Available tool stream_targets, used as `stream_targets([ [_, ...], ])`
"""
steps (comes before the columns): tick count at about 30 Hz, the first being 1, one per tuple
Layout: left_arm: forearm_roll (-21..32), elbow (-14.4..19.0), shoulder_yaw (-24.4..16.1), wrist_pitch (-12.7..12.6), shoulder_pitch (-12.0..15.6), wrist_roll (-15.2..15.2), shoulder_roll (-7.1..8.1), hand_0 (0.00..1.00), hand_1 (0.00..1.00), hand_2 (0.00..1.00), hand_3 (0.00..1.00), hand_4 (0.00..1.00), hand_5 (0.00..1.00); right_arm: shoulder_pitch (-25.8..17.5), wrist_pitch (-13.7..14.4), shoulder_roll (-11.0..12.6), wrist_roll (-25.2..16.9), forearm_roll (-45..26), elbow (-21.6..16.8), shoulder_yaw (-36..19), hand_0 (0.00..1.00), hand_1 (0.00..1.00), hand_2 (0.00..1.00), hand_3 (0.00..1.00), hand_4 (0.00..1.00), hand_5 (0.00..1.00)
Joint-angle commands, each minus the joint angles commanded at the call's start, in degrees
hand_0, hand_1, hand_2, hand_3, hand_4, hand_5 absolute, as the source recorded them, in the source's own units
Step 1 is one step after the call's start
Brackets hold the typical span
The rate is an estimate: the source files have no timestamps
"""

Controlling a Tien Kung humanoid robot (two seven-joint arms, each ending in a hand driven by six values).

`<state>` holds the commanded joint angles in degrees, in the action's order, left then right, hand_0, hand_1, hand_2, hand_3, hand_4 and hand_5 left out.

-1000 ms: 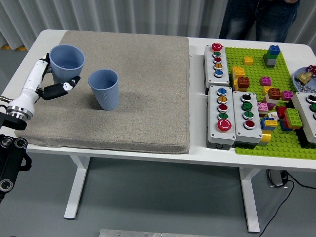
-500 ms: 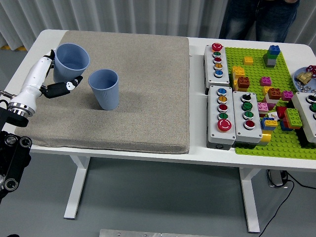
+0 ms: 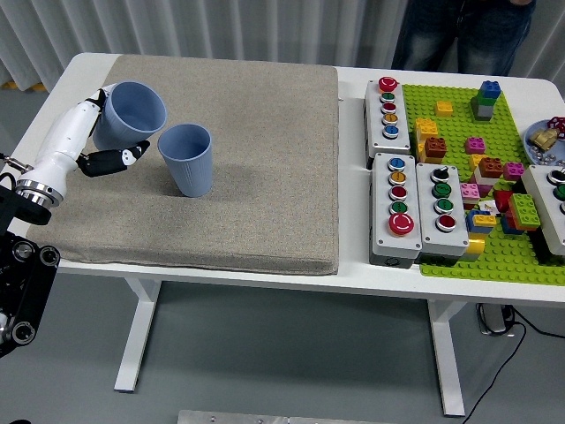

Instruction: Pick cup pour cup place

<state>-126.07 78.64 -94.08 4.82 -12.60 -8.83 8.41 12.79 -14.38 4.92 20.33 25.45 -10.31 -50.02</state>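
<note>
A white table (image 3: 353,265) before pale vertical curtains carries a grey-beige mat (image 3: 229,177), with button boxes (image 3: 415,208) and a green brick baseplate (image 3: 494,247) at 3 o'clock, the baseplate cut off by the frame's edge. A person (image 3: 463,31) stands at 1 o'clock, visible only from the legs down. At 10 o'clock the robot's left hand (image 3: 93,137) grips a blue cup (image 3: 132,110), tilted toward a second blue cup (image 3: 186,159) standing upright on the mat just beside it at 4 o'clock; the fingers wrap the cup's far side, mostly hidden, the thumb showing below. Whether the cups hold anything cannot be made out.
</note>
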Motion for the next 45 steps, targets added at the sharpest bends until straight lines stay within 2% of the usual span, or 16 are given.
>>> stream_targets([
  [12,-3.9,0.8,0.2,-1.2,-0.1,0.3,0.13,0.537,0.639,0.787,0.817,0.563,0.057,-0.2,0.0,0.0,0.0,0.2,0.0,-0.1,0.748,0.699,0.755,0.610,0.099,0.278],
  [17,-3.9,0.9,0.9,-1.7,0.0,0.5,0.36,0.539,0.638,0.785,0.816,0.562,0.055,-0.3,0.0,0.0,0.0,0.3,0.0,-0.1,0.748,0.699,0.755,0.610,0.100,0.278],
  [30,-3.9,1.9,3.0,-2.5,0.2,1.2,2.18,0.537,0.637,0.783,0.809,0.558,0.054,-0.5,0.0,0.0,-0.1,0.4,0.0,-0.2,0.748,0.699,0.755,0.610,0.100,0.278],
  [38,-3.9,2.2,3.7,-2.7,-0.4,1.3,2.75,0.538,0.637,0.778,0.806,0.555,0.052,-0.2,0.0,0.1,-0.1,0.0,0.0,-0.1,0.748,0.699,0.754,0.610,0.101,0.275],
  [45,-3.9,2.6,5.1,-2.8,-0.8,1.6,4.24,0.537,0.636,0.778,0.806,0.553,0.050,-0.1,0.1,0.1,-0.2,-0.1,0.0,-0.1,0.748,0.699,0.753,0.611,0.102,0.273],
])
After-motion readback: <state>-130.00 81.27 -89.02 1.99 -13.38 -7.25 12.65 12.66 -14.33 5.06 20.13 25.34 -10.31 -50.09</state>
